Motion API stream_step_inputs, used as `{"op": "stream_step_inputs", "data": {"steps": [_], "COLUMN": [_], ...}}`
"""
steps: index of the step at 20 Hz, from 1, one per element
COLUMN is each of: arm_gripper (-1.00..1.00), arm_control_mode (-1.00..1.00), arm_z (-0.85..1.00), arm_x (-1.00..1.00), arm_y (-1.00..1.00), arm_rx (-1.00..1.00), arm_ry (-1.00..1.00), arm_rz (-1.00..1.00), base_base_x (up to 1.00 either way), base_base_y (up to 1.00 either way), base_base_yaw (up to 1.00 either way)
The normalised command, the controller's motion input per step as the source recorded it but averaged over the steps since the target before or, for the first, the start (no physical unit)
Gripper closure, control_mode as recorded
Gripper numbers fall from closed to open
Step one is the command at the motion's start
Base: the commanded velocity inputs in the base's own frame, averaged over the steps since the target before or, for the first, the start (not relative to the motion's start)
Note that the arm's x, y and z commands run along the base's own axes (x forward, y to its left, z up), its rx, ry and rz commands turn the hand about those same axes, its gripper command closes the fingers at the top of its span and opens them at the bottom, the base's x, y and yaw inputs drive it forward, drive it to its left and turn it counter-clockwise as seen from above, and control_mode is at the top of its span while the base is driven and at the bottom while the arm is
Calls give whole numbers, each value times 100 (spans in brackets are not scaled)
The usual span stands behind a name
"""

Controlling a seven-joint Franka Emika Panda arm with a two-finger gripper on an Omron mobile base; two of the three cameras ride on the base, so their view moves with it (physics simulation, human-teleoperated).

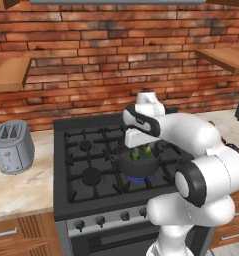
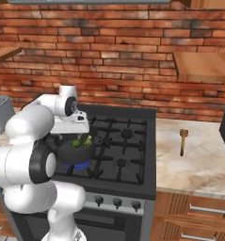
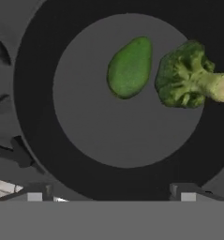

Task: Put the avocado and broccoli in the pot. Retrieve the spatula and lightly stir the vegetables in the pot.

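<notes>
Hovering over the pot (image 3: 38, 117), the gripper (image 3: 111, 192) looks straight down into it, its two dark tips spread wide at the bottom of the hand view with nothing between them. Inside the pot, on its flat grey floor, lie both vegetables: the avocado (image 3: 129, 68), smooth and green, just above the centre of the hand view, and the broccoli (image 3: 184, 77) close beside it at the right, its pale stalk pointing toward the frame's right edge; the two look near each other but not quite touching. In the left base view the pot (image 1: 136, 167) sits on a front burner of the stove (image 1: 91, 165), a little right of centre, with blue flame showing under it and green showing above its rim. I judge the loading step done and the fetching of the spatula (image 2: 183, 141) now in hand. It lies on the pale table (image 2: 198, 164) at the right of the right base view, well apart from the pot, handle toward the lower edge of the frame. The next move calls for lifting clear of the pot, swinging right across the stove, and closing on that thin handle.
</notes>
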Motion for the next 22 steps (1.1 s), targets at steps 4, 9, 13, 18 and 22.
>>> {"op": "stream_step_inputs", "data": {"steps": [4,9,13,18,22], "arm_gripper": [-100,-100,-100,-100,-100], "arm_control_mode": [-100,-100,-100,-100,-100], "arm_z": [14,10,40,65,7], "arm_x": [-84,-100,-76,-36,-8], "arm_y": [-4,-20,-22,-16,-2], "arm_rx": [1,3,1,1,0], "arm_ry": [-1,-1,-5,-9,-4], "arm_rz": [0,0,-1,0,0], "base_base_x": [0,0,0,0,0], "base_base_y": [0,0,0,0,0], "base_base_yaw": [0,0,0,0,0]}}
